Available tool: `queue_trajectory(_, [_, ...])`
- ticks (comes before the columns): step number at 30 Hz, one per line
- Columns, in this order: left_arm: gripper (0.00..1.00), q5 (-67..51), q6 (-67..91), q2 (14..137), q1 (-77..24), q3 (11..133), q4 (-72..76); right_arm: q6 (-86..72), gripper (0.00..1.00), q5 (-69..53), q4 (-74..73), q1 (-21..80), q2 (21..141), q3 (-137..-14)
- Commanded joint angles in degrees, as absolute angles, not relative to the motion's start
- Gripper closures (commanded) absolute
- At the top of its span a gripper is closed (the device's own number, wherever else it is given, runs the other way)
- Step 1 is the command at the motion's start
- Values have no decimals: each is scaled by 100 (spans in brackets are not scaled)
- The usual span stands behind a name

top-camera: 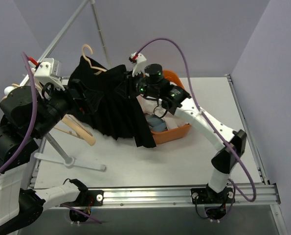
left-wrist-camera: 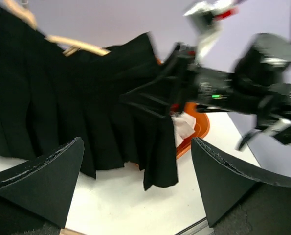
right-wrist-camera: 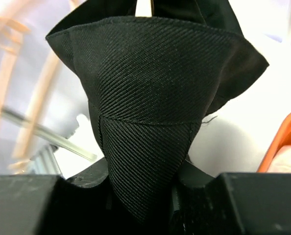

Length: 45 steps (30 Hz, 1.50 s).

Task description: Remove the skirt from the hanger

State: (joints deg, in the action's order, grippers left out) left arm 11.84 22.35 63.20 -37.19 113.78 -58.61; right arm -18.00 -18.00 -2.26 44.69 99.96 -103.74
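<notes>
Top view: black skirt (top-camera: pixel 113 110) hangs on wooden hanger (top-camera: pixel 88 55) over the worktop's far-left part, with right gripper (top-camera: pixel 134 81) at its waistband.
Left wrist: left gripper (left-wrist-camera: pixel 137 147) spread wide, empty.
Right wrist: fingers (right-wrist-camera: pixel 262 203) clamped on bunched cloth.
Hazard: waistband, possibly caught on hanger (join obscured), drags it along.

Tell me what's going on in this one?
The right gripper is shut on a fold of the black skirt, pinching its edge on the side nearest the orange basket. The left gripper is open and faces the skirt from the other side without holding it. The skirt is not off yet: its top edge sits at the wooden hanger and its hem hangs free above the table.
</notes>
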Motion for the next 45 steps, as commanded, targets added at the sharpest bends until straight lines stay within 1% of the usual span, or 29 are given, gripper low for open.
queue_trajectory(1, [0, 1204, 2329, 6135, -3727, 11303, -5353, -1837, 100, -1600, 27, 4526, 9150, -10450])
queue_trajectory(5, [0, 1353, 2242, 6213, -3727, 11425, -5247, -1863, 100, -1573, -456, 4588, 8405, -10108])
queue_trajectory(7, [0, 1397, 2189, 6336, -3735, 11732, -5238, -1951, 100, -1634, -641, 4632, 8157, -9819])
queue_trajectory(8, [5, 1389, 2119, 6485, -3727, 11855, -5221, -2029, 100, -1643, -737, 4667, 7904, -9713])
queue_trajectory(10, [6, 1319, 2057, 6617, -3727, 12197, -5247, -2100, 100, -1661, -835, 4798, 7665, -9528])
queue_trajectory(13, [10, 1274, 2030, 6820, -3727, 12479, -5396, -2223, 100, -1696, -1037, 4991, 7243, -9264])
queue_trajectory(15, [12, 1266, 2091, 6847, -3735, 12498, -5475, -2311, 100, -1705, -1160, 5062, 6997, -9115])
queue_trajectory(17, [15, 1344, 2293, 6908, -3735, 12542, -5729, -2373, 100, -1801, -1195, 5133, 6760, -8957])
queue_trajectory(20, [17, 1424, 2426, 7066, -3735, 12787, -6283, -2478, 100, -1697, -1213, 5220, 6496, -8816])
queue_trajectory(23, [17, 1433, 2584, 7093, -3735, 12823, -6626, -2627, 100, -1696, -1222, 5238, 6346, -8815])
queue_trajectory(27, [18, 1433, 2698, 6944, -3735, 12674, -6706, -2838, 100, -1766, -1160, 5238, 6223, -8763])
queue_trajectory(38, [18, 1222, 2848, 6943, -3735, 12779, -6846, -3217, 100, -2557, -1142, 5238, 6100, -8710])
queue_trajectory(45, [21, 1178, 2883, 6979, -3727, 12674, -6847, -3340, 100, -2794, -1099, 5247, 5968, -8710])
